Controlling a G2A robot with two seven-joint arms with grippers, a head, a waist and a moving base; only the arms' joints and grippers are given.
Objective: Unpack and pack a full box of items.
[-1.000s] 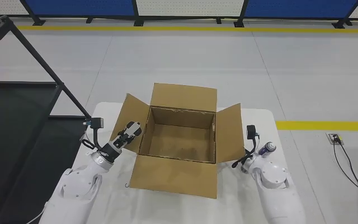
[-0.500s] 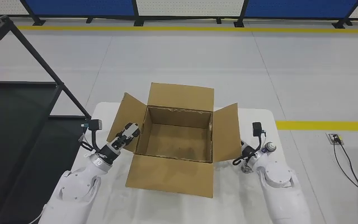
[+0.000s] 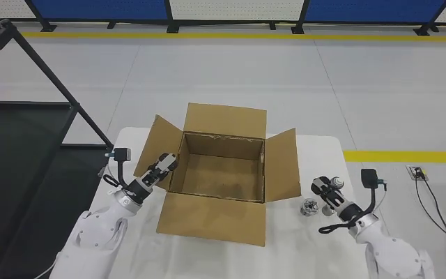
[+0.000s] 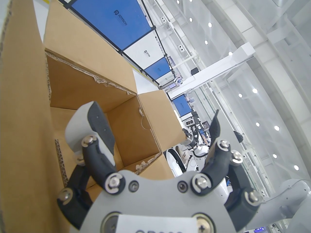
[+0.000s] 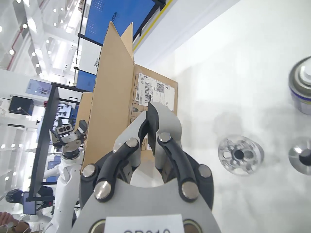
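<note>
Open box [image 3: 219,174] at table [image 3: 287,244] centre; left pincer [image 3: 166,164] wide beside left flap; right pincer [image 3: 325,188] closed, empty, near right edge.

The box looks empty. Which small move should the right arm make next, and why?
Probably open the right gripper and bring it over the metal wheel. The box appears empty, the wheel lies on the table beside it, and the gripper is shut on nothing, so it cannot grasp yet.
</note>
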